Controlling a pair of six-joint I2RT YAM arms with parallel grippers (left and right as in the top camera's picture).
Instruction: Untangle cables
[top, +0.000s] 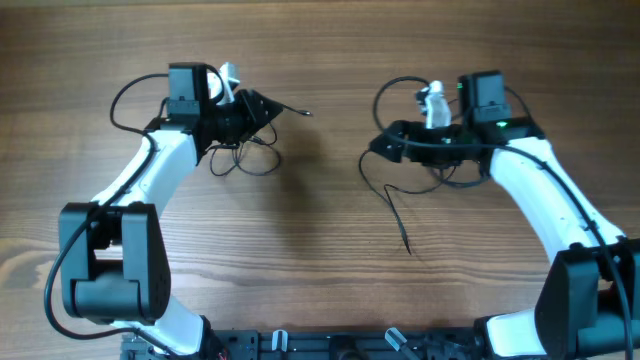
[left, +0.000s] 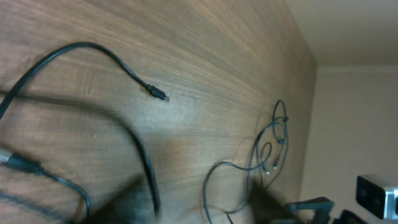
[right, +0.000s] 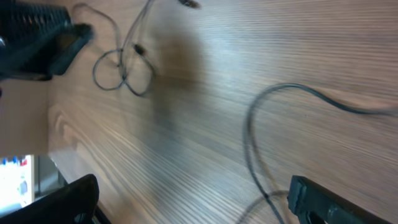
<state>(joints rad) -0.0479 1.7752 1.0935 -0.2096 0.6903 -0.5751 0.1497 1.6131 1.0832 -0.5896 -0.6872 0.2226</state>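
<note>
From above the table (top: 320, 300) I see the two cables lying well apart. The left cable (left: 81, 45) is at about ten o'clock on the tabletop. It curls in small loops just under the left gripper (top: 268, 104), and one strand pokes out toward three o'clock and ends in a small plug (left: 160, 94). I cannot tell whether that gripper pinches the strand (its own wrist view is a dark blur near the fingers). The right cable (top: 398, 218) is at about two o'clock, with a loop beside the right gripper (right: 193, 190) and a loose tail trailing toward six o'clock. That gripper's fingers (right: 74, 199) stand wide apart, and the cable runs between them unclamped.
</note>
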